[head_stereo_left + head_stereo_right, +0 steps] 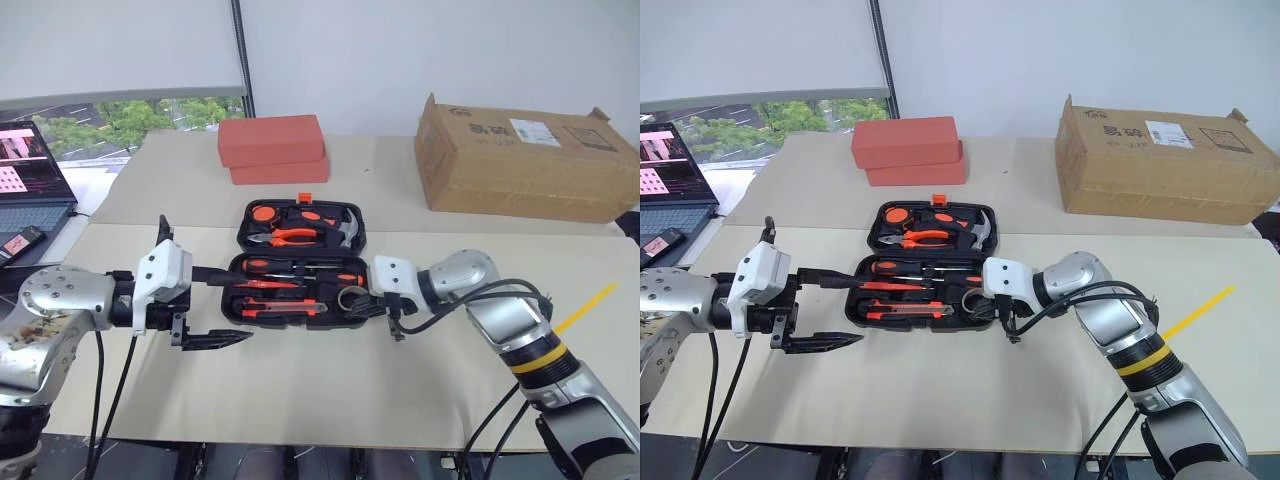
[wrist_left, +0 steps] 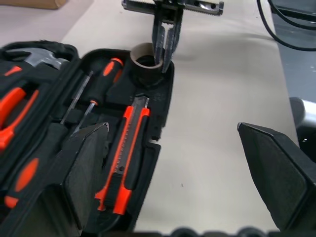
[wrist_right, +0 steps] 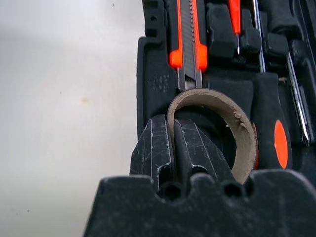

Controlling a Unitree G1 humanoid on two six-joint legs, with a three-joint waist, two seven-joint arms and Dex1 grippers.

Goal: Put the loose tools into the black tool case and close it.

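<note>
Laptop (image 1: 30,175): open at the far left edge of the table, screen lit.
Left gripper (image 1: 215,308): hovers just left of the case, pointing toward it, its two black fingers spread wide apart with nothing between them.
Table (image 1: 300,390): covered in beige sheets, bare in front of the case.
Red-orange blocks (image 1: 273,148): two stacked flat, behind the case and well apart from it.
Black tool case (image 1: 300,262): lies open in the middle of the table, lid half away from the robot, tray half nearer.
Pliers (image 1: 290,237): orange-handled, seated in the lid half.
Hammer (image 1: 345,232): steel head at the right end of the lid half, beside the pliers.
Screwdrivers (image 1: 285,267): orange-and-black handles, lying lengthwise in the far recesses of the tray half.
Utility knife (image 2: 126,158): black and orange, lying along the near edge of the tray half.
Ring roll (image 3: 217,128): grey-brown cardboard ring at the right end of the tray half, lying flat in its recess, just past the knife's tip.
Right gripper (image 3: 173,148): reaches in from the right, fingers pinched together on the wall of the ring roll, one finger inside the ring and one outside.
Cardboard box (image 1: 525,160): sits at the back right, well apart from the case.
</note>
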